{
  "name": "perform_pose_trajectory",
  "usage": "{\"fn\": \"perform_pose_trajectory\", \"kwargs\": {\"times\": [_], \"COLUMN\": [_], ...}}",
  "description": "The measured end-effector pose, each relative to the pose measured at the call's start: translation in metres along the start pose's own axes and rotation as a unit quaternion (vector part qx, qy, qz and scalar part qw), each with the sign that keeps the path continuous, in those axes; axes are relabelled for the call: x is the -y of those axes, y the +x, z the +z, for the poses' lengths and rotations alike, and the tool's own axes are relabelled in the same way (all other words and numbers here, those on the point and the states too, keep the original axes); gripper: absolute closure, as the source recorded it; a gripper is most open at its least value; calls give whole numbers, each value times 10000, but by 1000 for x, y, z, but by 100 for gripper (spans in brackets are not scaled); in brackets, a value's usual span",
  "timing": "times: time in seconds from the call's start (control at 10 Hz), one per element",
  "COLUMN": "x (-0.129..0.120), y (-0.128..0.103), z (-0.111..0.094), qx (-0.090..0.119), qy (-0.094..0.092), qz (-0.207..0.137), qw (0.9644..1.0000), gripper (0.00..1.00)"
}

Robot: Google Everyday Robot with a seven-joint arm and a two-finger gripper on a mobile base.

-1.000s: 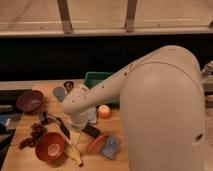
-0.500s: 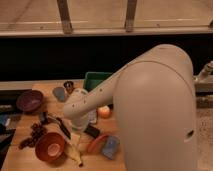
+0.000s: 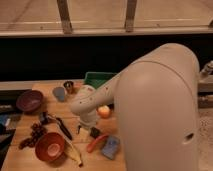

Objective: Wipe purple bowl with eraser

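The purple bowl (image 3: 29, 100) sits at the table's far left, upright. The eraser (image 3: 64, 128), a black flat block, lies slantwise on the table between my gripper and the carrot, well to the right of and nearer than the bowl. My gripper (image 3: 86, 130) hangs below the white wrist near the table's middle, pointing down at the wood, just left of the eraser and left of the carrot. It is mostly hidden by the wrist. It is apart from the purple bowl.
An orange-red bowl (image 3: 49, 146) stands front left with dark grapes (image 3: 32, 135) beside it. A banana (image 3: 75, 153), carrot (image 3: 96, 142) and light-blue pad (image 3: 111, 147) lie in front. An orange fruit (image 3: 103, 111), grey-blue rounded object (image 3: 59, 93), small can (image 3: 69, 86) and green tray (image 3: 100, 78) are behind.
My arm has swung a little to the right over the table. The objects on the table have not moved.
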Motion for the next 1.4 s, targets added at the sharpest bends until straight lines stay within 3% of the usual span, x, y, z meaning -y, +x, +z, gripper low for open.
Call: {"fn": "perform_pose_trajectory", "kwargs": {"times": [0.2,0.6,0.9,1.1,1.4], "x": [4,2,0,-3,-2], "y": [5,-4,-8,-9,-10], "z": [4,46,65,69,68], "qx": [-127,-95,-77,-129,-132], "qy": [31,-358,-562,-583,-567], "qz": [156,168,187,170,172], "qw": [9998,9992,9982,9981,9982], "gripper": [22,22,23,38,68]}}
